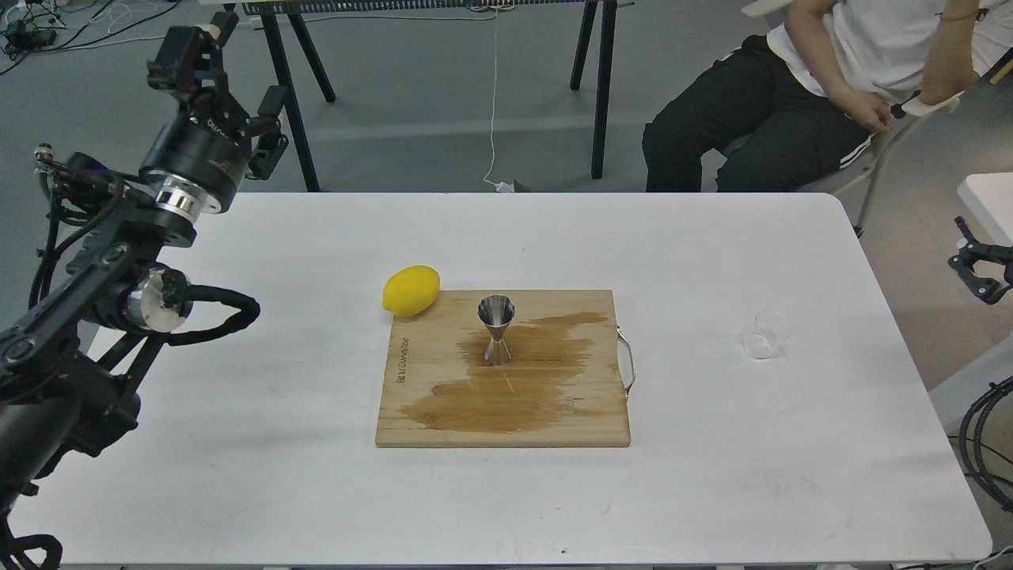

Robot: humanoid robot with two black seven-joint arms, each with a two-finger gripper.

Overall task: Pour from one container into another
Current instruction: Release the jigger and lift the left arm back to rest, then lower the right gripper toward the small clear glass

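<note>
White counter (pixel 237 475) holds a wet board (pixel 427 412) with an upright jigger (pixel 496 328), lemon (pixel 411 290) at its corner. Glass cup (pixel 764 336) stands upright far right. Left fingers (pixel 237 95) spread wide, raised, empty; right fingers (pixel 977 269) unclear.

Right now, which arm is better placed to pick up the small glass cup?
Right. The glass cup stands upright on the table's right side, near the right gripper; the left gripper is raised at the far left.
</note>
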